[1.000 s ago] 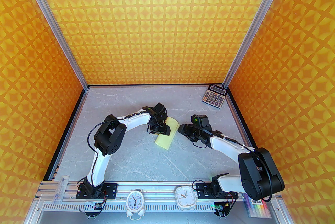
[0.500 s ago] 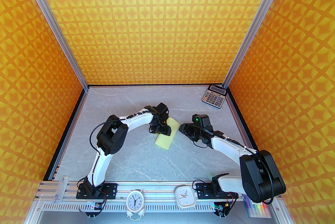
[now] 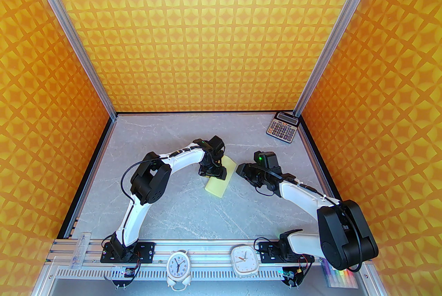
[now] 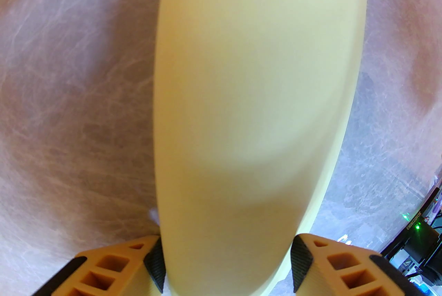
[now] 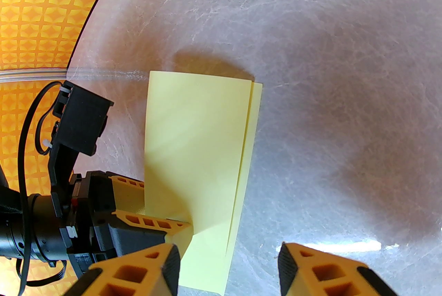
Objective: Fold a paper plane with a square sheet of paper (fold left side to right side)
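The square sheet of paper (image 3: 217, 185) lies mid-table, pale yellow, bent over on itself into a long doubled strip with a rounded, uncreased fold. In the left wrist view the paper (image 4: 255, 97) bulges up between the fingers of my left gripper (image 4: 228, 267), which stands open astride it, both pads touching its sides. From above, the left gripper (image 3: 215, 175) sits over the strip's middle. My right gripper (image 3: 239, 170) is open and holds nothing, just right of the strip. In the right wrist view the paper (image 5: 197, 135) shows two offset layers, and the right gripper (image 5: 228, 260) hovers at its near edge.
A grey calculator (image 3: 282, 129) lies at the back right corner. Two small clocks (image 3: 178, 267) (image 3: 244, 258) stand on the front rail. A pack of coloured markers (image 3: 340, 279) rests at the front right. Patterned orange walls enclose the table on three sides.
The left arm has shifted a little to the right, its gripper staying over the paper. The right arm has drawn back slightly. The paper keeps its bent shape.
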`<state>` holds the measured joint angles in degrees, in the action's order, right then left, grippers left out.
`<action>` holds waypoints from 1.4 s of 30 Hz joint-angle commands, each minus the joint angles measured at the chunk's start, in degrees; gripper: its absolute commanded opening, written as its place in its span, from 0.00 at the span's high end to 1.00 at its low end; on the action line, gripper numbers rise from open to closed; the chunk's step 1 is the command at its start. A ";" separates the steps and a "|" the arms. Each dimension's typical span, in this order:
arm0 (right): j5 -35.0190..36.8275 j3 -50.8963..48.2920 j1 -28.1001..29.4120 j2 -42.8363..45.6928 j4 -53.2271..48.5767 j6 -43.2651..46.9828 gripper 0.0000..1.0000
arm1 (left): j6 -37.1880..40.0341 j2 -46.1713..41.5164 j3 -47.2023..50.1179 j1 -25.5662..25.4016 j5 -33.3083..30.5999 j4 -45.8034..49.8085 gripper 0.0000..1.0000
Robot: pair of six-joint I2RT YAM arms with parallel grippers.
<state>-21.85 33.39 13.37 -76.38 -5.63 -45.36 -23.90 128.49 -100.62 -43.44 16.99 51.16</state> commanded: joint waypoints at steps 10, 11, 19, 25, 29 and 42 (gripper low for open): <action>-1.35 -1.55 -0.38 0.43 1.16 -1.13 0.52 | -0.27 7.10 -0.19 -4.15 2.87 1.11 0.35; -1.61 -1.57 -0.36 0.33 1.32 -1.21 0.53 | -0.31 7.29 -0.36 -4.30 2.87 1.23 0.35; -5.41 -2.53 -0.35 -1.80 6.15 -3.35 0.72 | -0.88 8.05 -0.80 -4.75 2.87 1.57 0.34; -7.19 -2.71 -0.32 -3.57 8.87 -4.62 0.86 | -0.79 8.49 -1.19 -5.04 2.87 1.64 0.33; -7.86 -2.50 -0.17 -4.70 10.00 -5.11 0.89 | -0.71 9.13 -1.84 -5.23 2.87 2.18 0.33; -7.92 -0.83 1.70 -7.41 11.72 -6.31 0.93 | -0.71 10.25 -1.66 -5.56 2.87 2.38 0.33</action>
<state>-29.04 31.22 14.63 -83.02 4.45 -50.78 -24.14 131.00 -105.08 -45.06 13.63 55.42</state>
